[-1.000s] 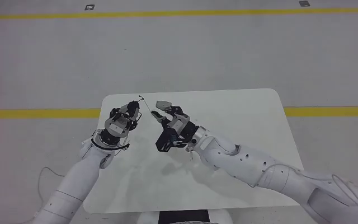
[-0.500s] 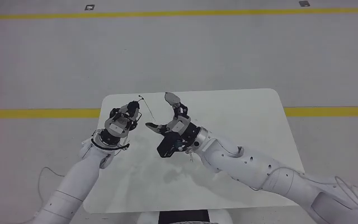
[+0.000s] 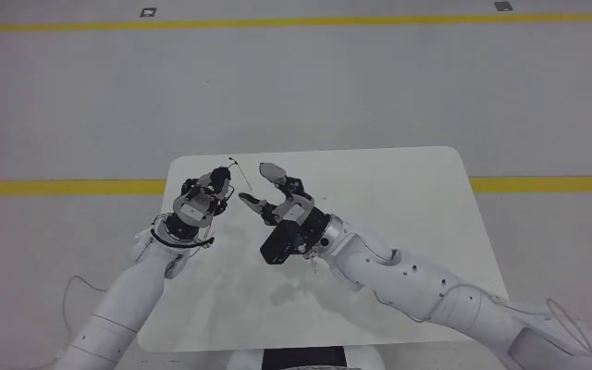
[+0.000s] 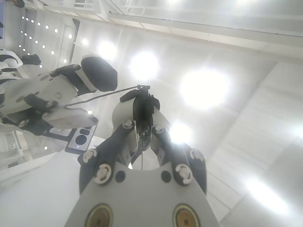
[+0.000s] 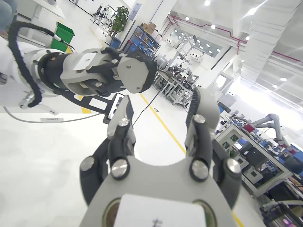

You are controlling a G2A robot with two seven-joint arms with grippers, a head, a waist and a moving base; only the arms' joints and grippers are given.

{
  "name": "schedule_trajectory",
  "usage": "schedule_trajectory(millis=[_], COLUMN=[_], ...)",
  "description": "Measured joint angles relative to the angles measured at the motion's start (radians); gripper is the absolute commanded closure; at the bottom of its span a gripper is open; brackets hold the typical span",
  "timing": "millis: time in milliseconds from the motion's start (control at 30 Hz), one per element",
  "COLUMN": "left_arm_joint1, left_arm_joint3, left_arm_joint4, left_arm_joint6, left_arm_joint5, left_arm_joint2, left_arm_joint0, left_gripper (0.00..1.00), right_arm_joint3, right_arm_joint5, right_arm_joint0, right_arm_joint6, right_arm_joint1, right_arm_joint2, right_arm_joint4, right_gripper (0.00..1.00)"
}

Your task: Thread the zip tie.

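Above the worktop's (image 3: 407, 203) far left corner, the left gripper (image 4: 143, 109) is clamped on the zip tie (image 4: 106, 93). Its pads are pressed flat together on the tie's dark, bunched part, so the thin black tail (image 5: 148, 107) juts free toward the other arm. The right gripper (image 5: 163, 109) faces it with its fingers spread wide and holds nothing. The tail runs into the gap between those fingers, close by one of them, but whether it touches that finger cannot be told. Both grippers are raised off the worktop, well away from its near and right edges, and their tips are a little apart. This placement probably fixes one end of the tie in the left gripper and offers the loose end to the right, which would have to pinch the tail and steer it through the tie's head. Holding the work in the air would leave room for the tail to swing. The tail is slender and springy, so a pinch far from its tip is likely to let it bend aside. A housing label (image 5: 85, 61) sits on the left gripper's body and a wrist label (image 5: 161, 211) on the right arm. Both are white, and their print cannot be read with confidence.
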Motion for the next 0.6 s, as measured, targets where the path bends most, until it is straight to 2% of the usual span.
schedule_trajectory(millis=[200,367,433,600], left_arm_joint1=[0.0,0.0,0.0,0.0], left_arm_joint3=[0.0,0.0,0.0,0.0], left_arm_joint4=[0.0,0.0,0.0,0.0], left_arm_joint6=[0.0,0.0,0.0,0.0], left_arm_joint5=[0.0,0.0,0.0,0.0], left_arm_joint2=[0.0,0.0,0.0,0.0], left_arm_joint0=[0.0,0.0,0.0,0.0], left_gripper=[1.0,1.0,1.0,1.0], right_arm_joint3=[0.012,0.022,0.025,0.033], right_arm_joint5=[-0.016,-0.021,-0.022,-0.021], right_arm_joint0=[-0.005,-0.01,-0.011,-0.012], right_arm_joint6=[0.015,0.026,0.027,0.029], right_arm_joint1=[-0.018,-0.031,-0.034,-0.039], right_arm_joint2=[0.011,0.019,0.021,0.022], right_arm_joint4=[0.0,0.0,0.0,0.0], right_gripper=[0.78,0.91,1.0,1.0])
